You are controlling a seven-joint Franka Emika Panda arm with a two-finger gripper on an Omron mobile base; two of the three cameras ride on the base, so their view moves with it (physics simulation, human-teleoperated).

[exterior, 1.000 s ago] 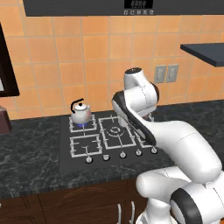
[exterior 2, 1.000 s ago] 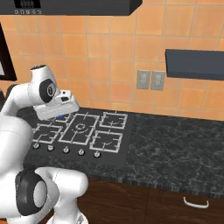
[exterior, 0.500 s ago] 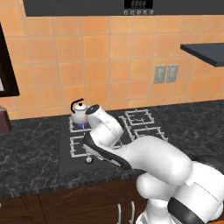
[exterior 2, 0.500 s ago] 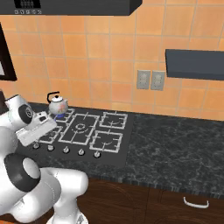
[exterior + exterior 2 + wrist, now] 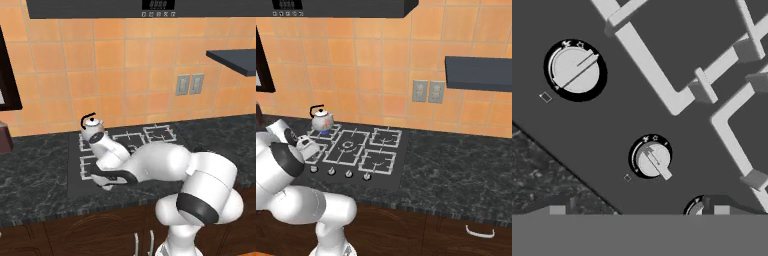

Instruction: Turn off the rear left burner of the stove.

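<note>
Black glass of the stove sits flush in a dark speckled stone table, under an orange tiled wall with a double grey outlet and a dark hood whose small display is too blurred to read. The rear left burner lies at the stove's far left corner, blue glow showing beneath a grey kettle that stands on its grate. In the right base view four silver knobs run along the stove's front edge, close to the table's lip. The arm is folded low over the front left of the stove, its hand near the left end of that row. From the hand view the fingers look down on the glass: one large knob at upper left, a smaller knob at centre with its pointer turned toward the lower right, and a third knob half hidden behind the right fingertip. Each knob has tiny white marks around its ring and a small square symbol beside it, none legible. The fingertips stand apart with nothing between them and touch no knob. Grey grate bars cross the upper right, and the stone table shows at lower left past the stove's straight edge. To the stove's right the table runs open; a grey shelf hangs above it.
</note>
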